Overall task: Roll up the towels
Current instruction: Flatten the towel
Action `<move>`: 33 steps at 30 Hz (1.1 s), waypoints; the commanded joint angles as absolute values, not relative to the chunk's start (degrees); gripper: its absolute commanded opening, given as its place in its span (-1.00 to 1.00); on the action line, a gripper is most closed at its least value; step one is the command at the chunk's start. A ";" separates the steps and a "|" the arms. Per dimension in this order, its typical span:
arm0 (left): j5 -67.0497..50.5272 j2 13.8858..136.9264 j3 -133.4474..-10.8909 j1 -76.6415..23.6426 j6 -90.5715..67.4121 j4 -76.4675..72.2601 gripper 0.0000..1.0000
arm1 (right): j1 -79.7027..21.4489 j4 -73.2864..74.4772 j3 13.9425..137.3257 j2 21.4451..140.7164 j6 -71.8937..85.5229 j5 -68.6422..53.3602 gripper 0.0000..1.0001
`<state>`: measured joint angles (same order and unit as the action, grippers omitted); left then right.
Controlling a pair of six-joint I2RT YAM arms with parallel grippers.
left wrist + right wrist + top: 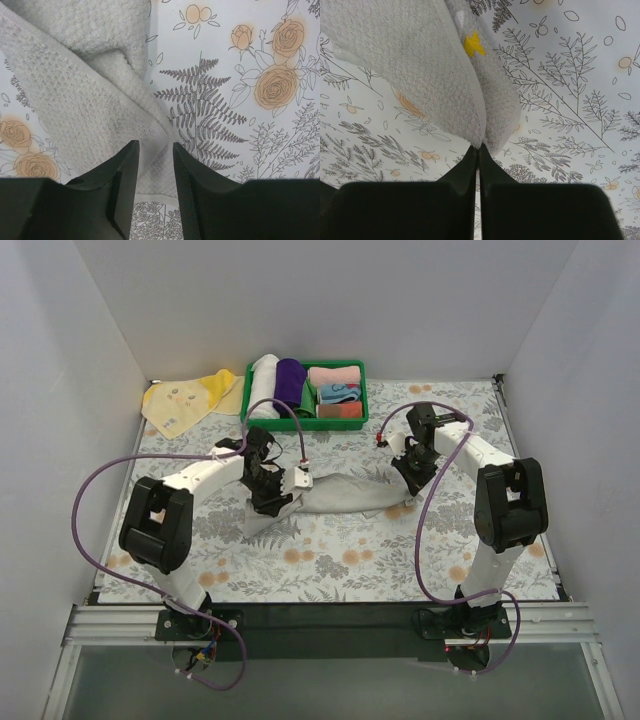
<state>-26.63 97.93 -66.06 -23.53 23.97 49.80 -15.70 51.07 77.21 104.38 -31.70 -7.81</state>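
Grey towel caught between 2 grippers, 2 towels still unrolled.
The grey towel point(350, 495) lay mid-table as a bunched strip, not a roll. The right gripper point(479, 146) was pinched tight on one end. The left gripper point(155, 150) had its fingers apart astride the other end (no clear pinch). The yellow towel point(185, 405) lay loosely spread in the far-left corner beside the basket point(340, 421), untouched. By my reading the task was well along, with the grey towel needing flattening and rolling, then the yellow.
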 commanded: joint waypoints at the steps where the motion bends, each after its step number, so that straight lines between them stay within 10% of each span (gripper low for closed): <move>1: -29.35 99.05 -67.15 -23.64 23.20 50.10 -0.36 | -15.38 51.86 78.58 103.27 -31.64 -8.53 -0.97; 10: -28.74 97.56 -63.99 -24.26 22.77 48.61 -0.30 | -15.29 51.94 78.83 104.15 -31.47 -9.05 -0.97; 25: -29.36 100.63 -66.26 -24.61 21.18 47.81 -1.00 | -15.29 52.03 79.36 104.59 -31.46 -8.44 -0.97; 33: -28.92 97.39 -68.37 -24.52 20.74 48.95 -1.00 | -15.29 52.21 80.07 104.06 -31.64 -8.00 -0.97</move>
